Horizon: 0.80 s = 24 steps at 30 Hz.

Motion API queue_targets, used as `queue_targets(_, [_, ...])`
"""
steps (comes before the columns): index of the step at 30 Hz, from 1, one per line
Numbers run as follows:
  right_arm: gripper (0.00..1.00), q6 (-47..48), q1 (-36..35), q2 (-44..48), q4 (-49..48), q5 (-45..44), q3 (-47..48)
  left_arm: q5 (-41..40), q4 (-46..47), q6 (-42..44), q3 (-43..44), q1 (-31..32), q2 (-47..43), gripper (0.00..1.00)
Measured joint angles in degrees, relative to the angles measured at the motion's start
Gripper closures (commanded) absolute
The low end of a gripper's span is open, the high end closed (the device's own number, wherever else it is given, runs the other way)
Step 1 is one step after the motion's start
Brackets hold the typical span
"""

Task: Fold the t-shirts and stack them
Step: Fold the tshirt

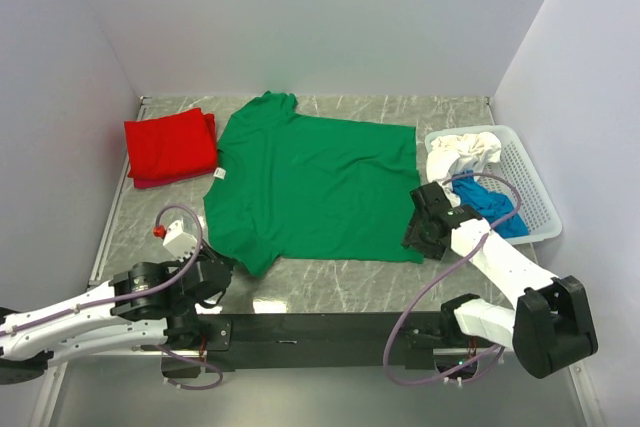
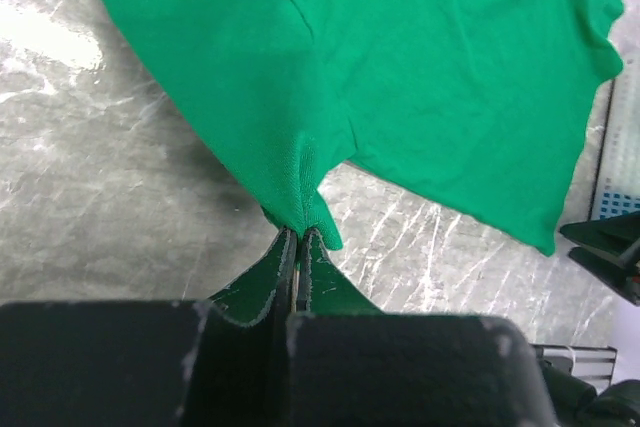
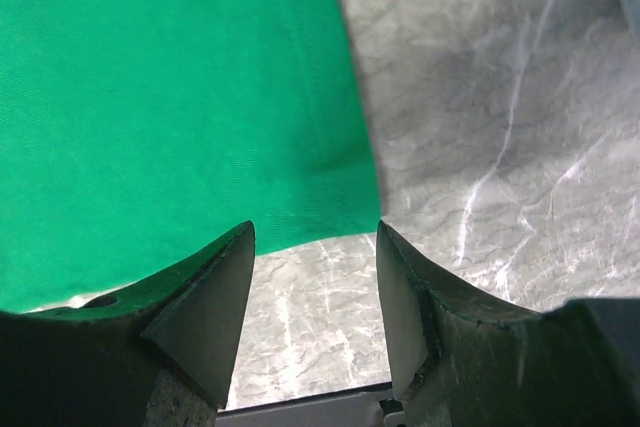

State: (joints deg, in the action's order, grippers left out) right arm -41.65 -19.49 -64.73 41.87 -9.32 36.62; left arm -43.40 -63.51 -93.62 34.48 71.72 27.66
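Pinching the near sleeve of the green t-shirt (image 1: 310, 187), my left gripper (image 2: 300, 247) was clamped tight, I judged for a fold; my right gripper (image 3: 315, 247) hung parted over its hem corner. Farther off, beside its collar, lay the red t-shirt (image 1: 170, 147).

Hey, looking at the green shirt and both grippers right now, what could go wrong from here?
The left gripper pinches only a small tip of the green shirt; a pull may slip it free. The right gripper is open with the hem corner only just reaching its gap, so closing might miss, and the fold would likely go skewed.
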Motion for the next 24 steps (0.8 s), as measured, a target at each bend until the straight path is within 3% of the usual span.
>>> queue_targets(13, [0.46, -2.1, 3.8, -0.2, -0.7, 1.9, -4.4, 0.0, 1.6, 2.1, -0.2, 0.0, -1.7, 0.99])
queue_targets(24, [0.69, -2.5, 4.0, -2.0, -3.9, 0.5, -5.0, 0.0, 1.6, 2.4, -0.2, 0.0, -2.1, 0.99])
